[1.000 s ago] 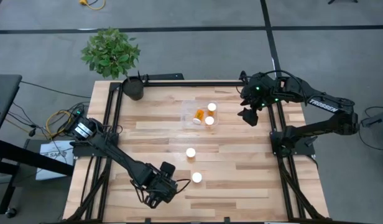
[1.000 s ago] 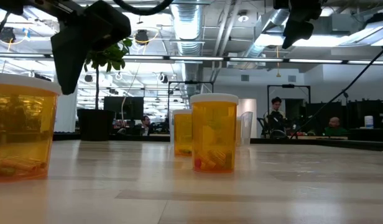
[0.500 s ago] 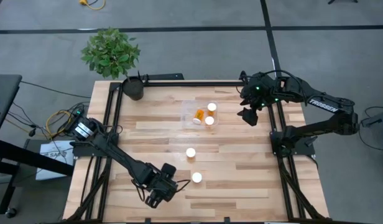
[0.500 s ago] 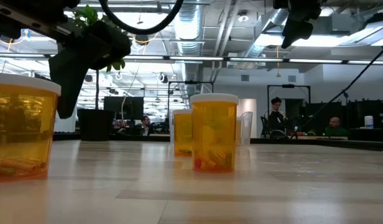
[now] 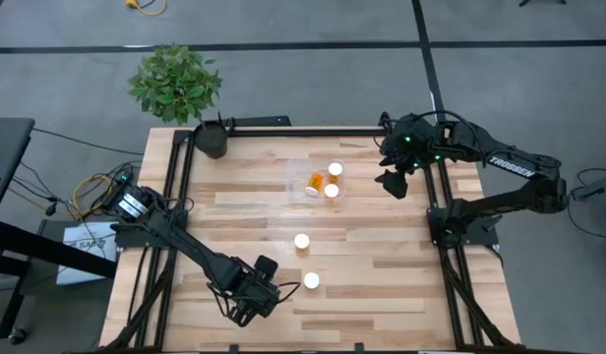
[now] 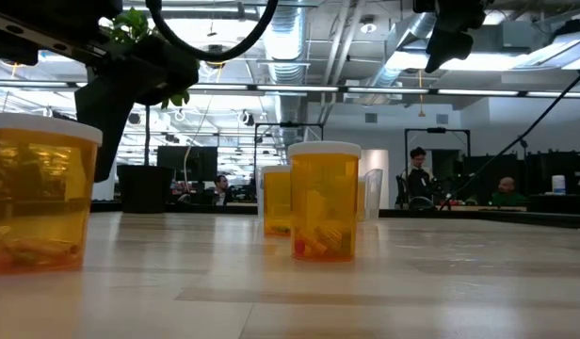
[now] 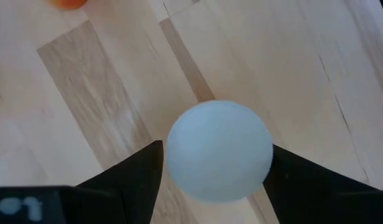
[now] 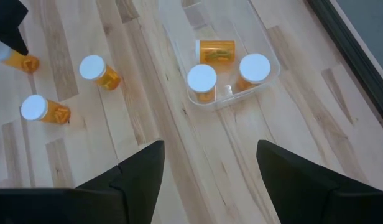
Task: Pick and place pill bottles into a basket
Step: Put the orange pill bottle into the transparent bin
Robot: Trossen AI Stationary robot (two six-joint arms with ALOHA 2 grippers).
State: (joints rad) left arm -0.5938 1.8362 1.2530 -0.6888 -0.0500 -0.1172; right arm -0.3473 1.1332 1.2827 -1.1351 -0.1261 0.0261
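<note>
One pill bottle [image 7: 217,151] stands upright between the left end effector's [image 5: 246,305] open fingers, ungripped; right end effector [image 5: 393,182] waits, open.

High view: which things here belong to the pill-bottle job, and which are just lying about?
Job:
basket with three pill bottles inside
two loose bottles
sixth bottle at the left gripper
right gripper, open, near the basket

Not the job:
potted plant
cables beside the table
people in the room behind

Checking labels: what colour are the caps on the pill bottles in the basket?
White caps on the pill bottles, orange bodies, inside the clear basket; clearest in the right wrist view.
</note>
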